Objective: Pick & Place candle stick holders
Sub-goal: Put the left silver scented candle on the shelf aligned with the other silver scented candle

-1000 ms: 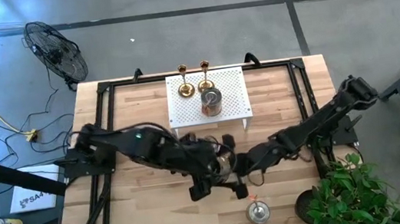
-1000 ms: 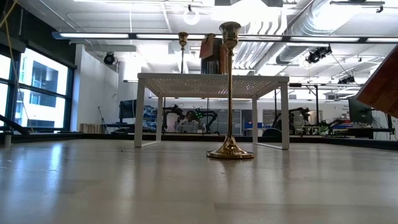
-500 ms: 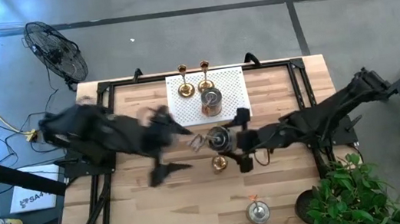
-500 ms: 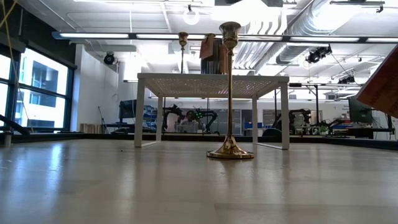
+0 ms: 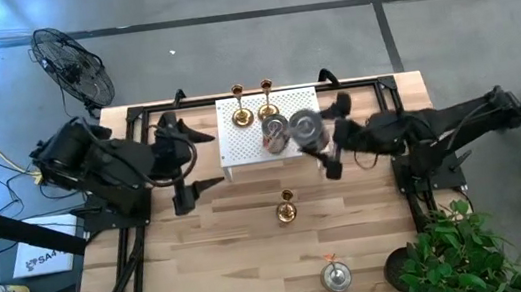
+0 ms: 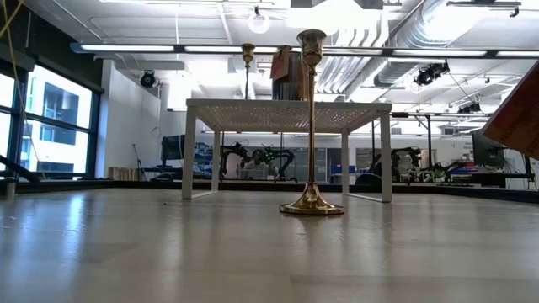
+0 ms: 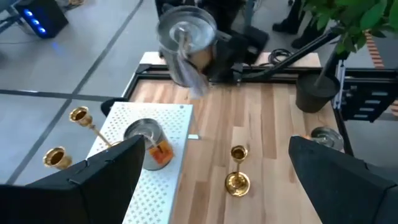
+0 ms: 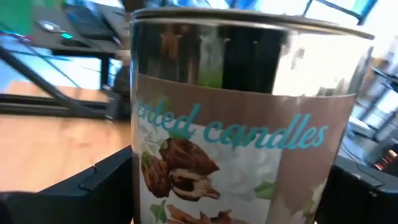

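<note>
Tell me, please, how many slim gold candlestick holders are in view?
3. Two slim gold candlestick holders stand at the far edge of the white perforated rack, and one stands on the wooden table in front of it. None appears hidden.

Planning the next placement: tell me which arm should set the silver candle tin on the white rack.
Right. The right gripper holds the silver candle tin at the white rack's right edge, beside the tin already there. The left gripper is open and empty, off the rack's left side.
</note>
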### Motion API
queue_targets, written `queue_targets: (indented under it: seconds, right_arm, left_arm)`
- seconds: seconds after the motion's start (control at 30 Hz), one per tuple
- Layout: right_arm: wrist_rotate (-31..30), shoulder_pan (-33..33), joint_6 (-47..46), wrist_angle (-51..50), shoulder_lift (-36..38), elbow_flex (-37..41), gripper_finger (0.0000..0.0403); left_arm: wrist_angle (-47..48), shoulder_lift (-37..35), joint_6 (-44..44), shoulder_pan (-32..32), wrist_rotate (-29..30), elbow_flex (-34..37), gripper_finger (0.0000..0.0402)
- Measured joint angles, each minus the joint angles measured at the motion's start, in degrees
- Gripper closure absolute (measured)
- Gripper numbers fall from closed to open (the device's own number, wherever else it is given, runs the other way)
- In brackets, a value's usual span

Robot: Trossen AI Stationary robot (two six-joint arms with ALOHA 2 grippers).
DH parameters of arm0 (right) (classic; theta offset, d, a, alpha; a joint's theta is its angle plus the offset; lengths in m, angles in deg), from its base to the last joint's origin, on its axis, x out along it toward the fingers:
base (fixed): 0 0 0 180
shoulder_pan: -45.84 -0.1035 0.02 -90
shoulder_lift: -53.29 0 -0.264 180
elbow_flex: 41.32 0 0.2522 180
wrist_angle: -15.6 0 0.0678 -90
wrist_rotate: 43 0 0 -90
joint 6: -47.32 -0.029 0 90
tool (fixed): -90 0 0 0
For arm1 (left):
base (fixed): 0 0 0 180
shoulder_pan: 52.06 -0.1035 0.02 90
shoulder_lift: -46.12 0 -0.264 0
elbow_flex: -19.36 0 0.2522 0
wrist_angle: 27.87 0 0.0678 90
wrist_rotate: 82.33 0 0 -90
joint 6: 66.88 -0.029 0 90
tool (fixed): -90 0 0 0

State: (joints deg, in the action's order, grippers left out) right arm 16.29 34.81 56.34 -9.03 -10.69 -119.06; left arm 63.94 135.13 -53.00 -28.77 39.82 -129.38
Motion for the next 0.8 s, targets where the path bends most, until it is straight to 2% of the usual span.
queue_targets:
  seconds: [0.33,0.53,0.8]
  right_arm:
    - [-3.9,4.7,0.8,-7.4,11.0,-1.5,0.0049]
    - [-2.8,7.8,1.3,-15.3,16.4,-4.5,0.0049]
    - [-3.5,13.6,-1.7,-24.1,21.2,-5.3,0.0049]
  left_arm:
    - [4.1,-4.0,1.6,0.0,2.9,0.0,0.0011]
    - [8.7,-5.5,6.2,0.2,7.7,0.0,0.0011]
    - [10.6,-5.8,8.0,4.3,15.6,1.9,0.0011]
